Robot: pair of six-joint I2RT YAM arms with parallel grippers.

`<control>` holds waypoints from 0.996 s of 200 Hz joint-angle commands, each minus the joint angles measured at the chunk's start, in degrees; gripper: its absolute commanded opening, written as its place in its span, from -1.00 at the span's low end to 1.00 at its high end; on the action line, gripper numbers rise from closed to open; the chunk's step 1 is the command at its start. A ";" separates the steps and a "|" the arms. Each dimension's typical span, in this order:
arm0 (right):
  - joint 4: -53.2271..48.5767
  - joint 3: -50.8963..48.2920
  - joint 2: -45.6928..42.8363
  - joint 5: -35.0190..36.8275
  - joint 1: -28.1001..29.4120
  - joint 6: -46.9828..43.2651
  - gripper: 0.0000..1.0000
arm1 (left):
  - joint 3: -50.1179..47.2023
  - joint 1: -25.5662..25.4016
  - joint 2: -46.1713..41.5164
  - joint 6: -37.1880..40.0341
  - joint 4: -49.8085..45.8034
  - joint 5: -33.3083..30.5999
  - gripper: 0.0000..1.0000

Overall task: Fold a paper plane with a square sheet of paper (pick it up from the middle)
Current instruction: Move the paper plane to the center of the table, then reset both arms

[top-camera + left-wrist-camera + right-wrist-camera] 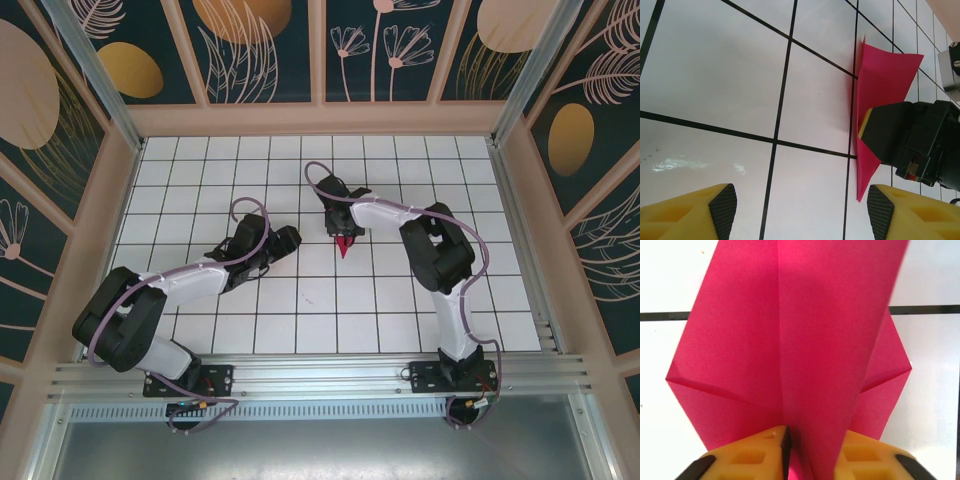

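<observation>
The left gripper (800, 215) has its fingers spread wide and holds nothing. The paper plane (805, 340) stands mid-table (400, 160) between the slightly parted fingers of the right gripper (812, 445). I can't tell if they pinch it.

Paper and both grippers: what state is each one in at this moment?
left gripper: open, empty, above bare tiles beside the paper.
right gripper: fingers straddle the paper's raised centre fold; whether it is pinched or loose cannot be told.
paper plane: partly folded, kite-shaped, centre fold standing up between the right gripper's fingers, wings spread to either side.
</observation>
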 commanded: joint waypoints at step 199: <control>48.20 -56.46 -53.06 9.42 -32.92 -21.25 0.98 | -8.34 18.26 -14.34 40.13 6.99 -34.69 0.97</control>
